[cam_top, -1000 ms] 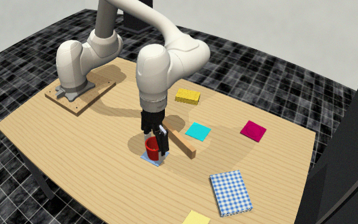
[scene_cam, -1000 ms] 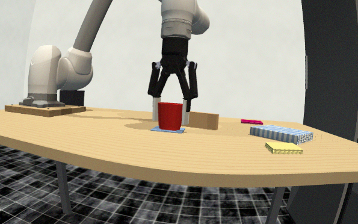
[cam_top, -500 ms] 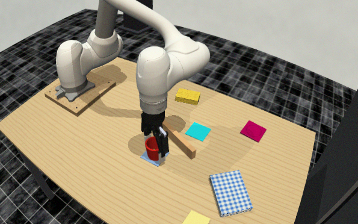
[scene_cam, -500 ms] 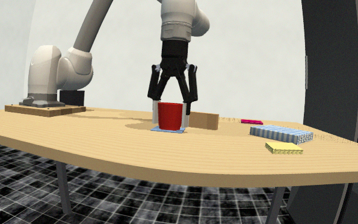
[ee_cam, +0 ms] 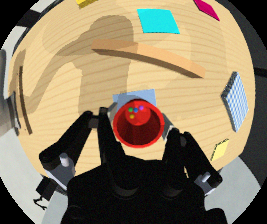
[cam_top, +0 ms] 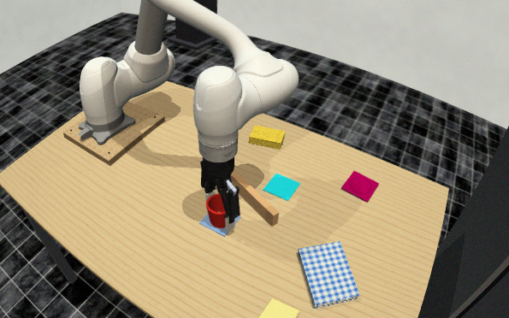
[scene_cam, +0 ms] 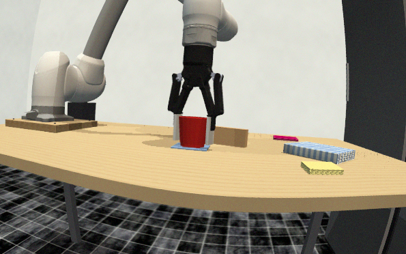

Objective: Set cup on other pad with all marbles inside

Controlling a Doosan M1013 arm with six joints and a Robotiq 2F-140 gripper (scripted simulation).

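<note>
The red cup (cam_top: 216,211) stands upright on a light blue pad (cam_top: 220,225) near the table's middle; it also shows in the side view (scene_cam: 192,131). The wrist view shows several coloured marbles (ee_cam: 136,111) in the cup (ee_cam: 138,124). My gripper (scene_cam: 192,134) is lowered around the cup, one finger on each side, close to its wall. The fingers are open and the cup rests on its pad. A wooden rail (cam_top: 256,201) lies just behind the cup. A cyan pad (cam_top: 281,186) lies flat beyond the rail.
A yellow sponge (cam_top: 266,136) lies at the back. A magenta pad (cam_top: 359,185) lies at the right. A blue checkered block (cam_top: 328,273) and a pale yellow pad (cam_top: 279,309) lie near the front edge. The arm's base (cam_top: 104,124) stands at the back left.
</note>
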